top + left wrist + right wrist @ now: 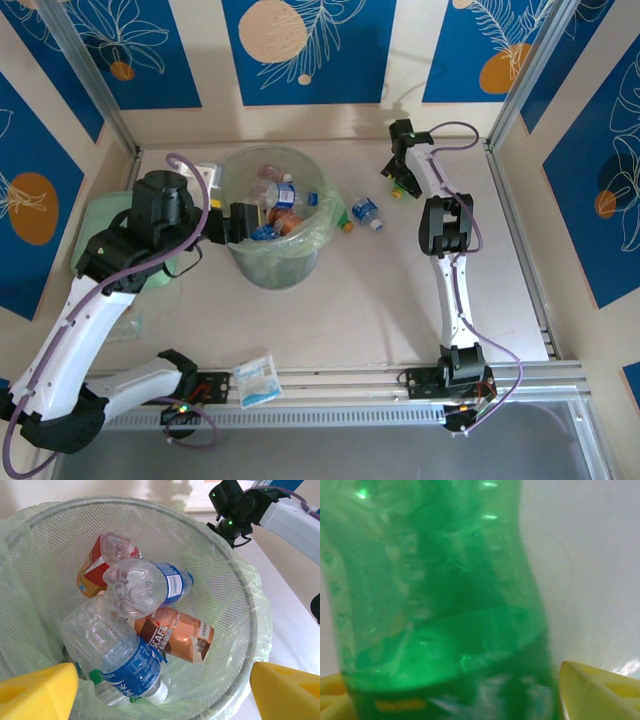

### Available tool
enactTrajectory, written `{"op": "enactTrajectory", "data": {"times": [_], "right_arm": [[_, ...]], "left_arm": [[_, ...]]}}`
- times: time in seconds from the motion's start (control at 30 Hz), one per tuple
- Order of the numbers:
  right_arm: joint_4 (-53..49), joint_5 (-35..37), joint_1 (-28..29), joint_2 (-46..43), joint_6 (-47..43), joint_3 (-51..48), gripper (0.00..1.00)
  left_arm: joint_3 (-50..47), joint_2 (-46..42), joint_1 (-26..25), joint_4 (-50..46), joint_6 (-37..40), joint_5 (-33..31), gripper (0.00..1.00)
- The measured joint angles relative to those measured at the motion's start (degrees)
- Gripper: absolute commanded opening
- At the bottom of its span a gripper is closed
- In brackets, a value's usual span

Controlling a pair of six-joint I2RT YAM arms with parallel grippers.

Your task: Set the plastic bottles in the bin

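Bottles lie piled inside the bin (262, 268), the round grey mesh basket with a pale-green liner bag draped over its rim. My left wrist camera looks down into it. I make out a red-labelled bottle (92, 572) against the far wall, with a clear bottle with a blue label (150, 585) leaning across it. A brown can (182, 637) lies beneath that one, and a bigger clear blue-labelled bottle (117, 657) is nearest the camera. The left gripper (240, 222) hovers over the bin's left rim, its yellow pads (35, 690) spread wide with nothing between them.

Just right of the bin, a loose clear bottle (367, 212) lies on its side on the table (350, 300), apart from the bin's wall. Further right of the bin and a little beyond it is the right gripper (400, 186). Its wrist camera is close up against a green bottle (435, 605), which sits between the two yellow fingers (595, 690). That picture is blurred, so I cannot tell whether they press the bottle or merely flank it.

A blue-white sachet packet (257, 381) lies on the near side of the bin. A flat pale-green box (100, 212) sits left of the bin, partly under the left arm.
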Motion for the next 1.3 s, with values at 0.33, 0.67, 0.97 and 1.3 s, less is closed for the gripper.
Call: {"op": "enactTrajectory", "data": {"times": [0.33, 0.67, 0.97, 1.3], "right_arm": [[0.6, 0.3, -0.5, -0.8, -3.0, -2.1, 0.63], [6.9, 1.9, 0.8, -8.9, -3.9, -17.0, 0.61], [15.6, 2.4, 5.5, -28.3, -4.2, -42.9, 0.54], [22.1, 3.3, 15.0, -55.4, -3.7, -68.0, 0.54]], "left_arm": [[-2.1, -0.1, 0.0, 0.0, 0.0, -0.2, 0.89], [-3.8, -1.8, 0.0, 0.0, -0.1, -0.2, 0.89], [-3.8, -2.3, 0.0, 0.0, -0.5, -0.2, 0.89], [-4.5, -1.8, 0.0, 0.2, -2.2, 1.1, 0.89]]}}
